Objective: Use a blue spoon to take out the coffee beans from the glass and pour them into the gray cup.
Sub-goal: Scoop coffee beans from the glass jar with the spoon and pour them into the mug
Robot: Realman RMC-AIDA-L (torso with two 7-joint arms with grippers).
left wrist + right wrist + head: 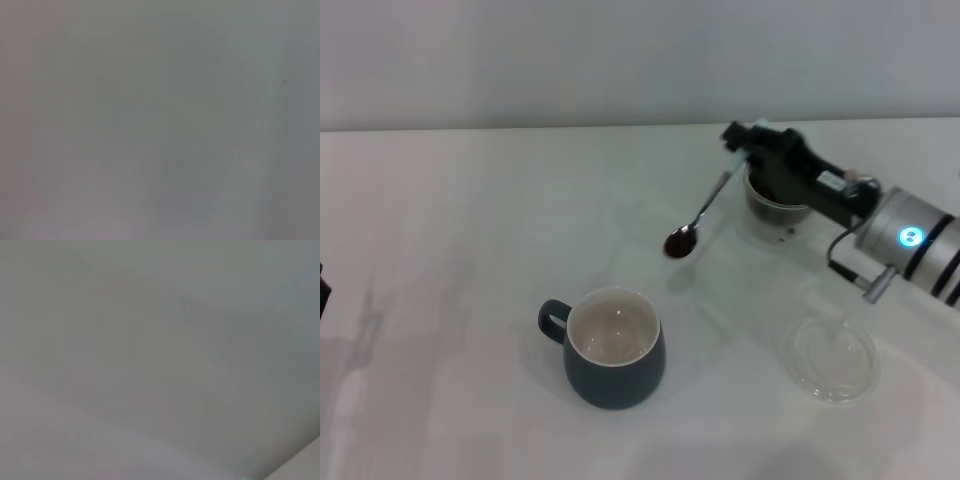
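Head view shows the right end effector [740, 150] clenched on the pale handle of the blue spoon [705, 208], just above the glass [775, 205], which stands on the white table [470, 220] on the robot's right side. The spoon slopes down and away from the glass toward the middle of the table, and its bowl carries a small dark load of coffee beans [680, 243]. The bowl hangs in the air between the glass and the gray cup [613, 347], not yet over the cup's rim. The gray cup stands nearer to the robot, its loop handle pointing to the robot's left, and its pale inside looks empty. A flat clear saucer [832, 357] lies on the table, near the right arm. I judge that the scooping is done and the carrying step is in hand. The next move calls for bringing the bowl level over the cup's mouth, then turning the wrist so the beans fall inside. Both wrist views show only a plain gray surface, and only a black tip of the left end effector is visible at the left edge of the head view.
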